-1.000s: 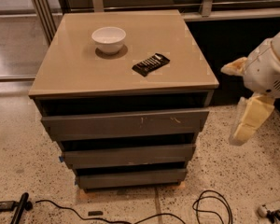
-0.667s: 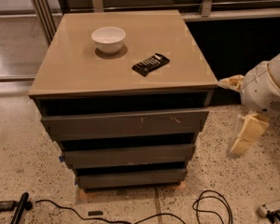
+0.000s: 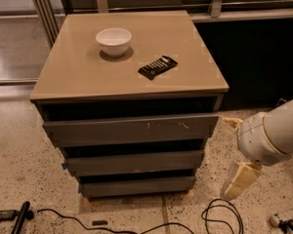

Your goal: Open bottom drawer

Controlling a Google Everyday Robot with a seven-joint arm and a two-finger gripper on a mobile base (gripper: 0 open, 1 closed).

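So the bottom drawer [image 3: 136, 185] sits lowest in the cabinet [image 3: 88, 77], front running side to side, and my claw [image 3: 238, 180] hangs past its right end at about that height, wide open.

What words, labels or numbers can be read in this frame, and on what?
Nothing here is legible.
dark packet on the cabinet top: pale markings, too blurred to read.
white bowl: no writing.
widest front: only pale scratches, no text.
gripper, low to the right of the bottom drawer: no label visible.
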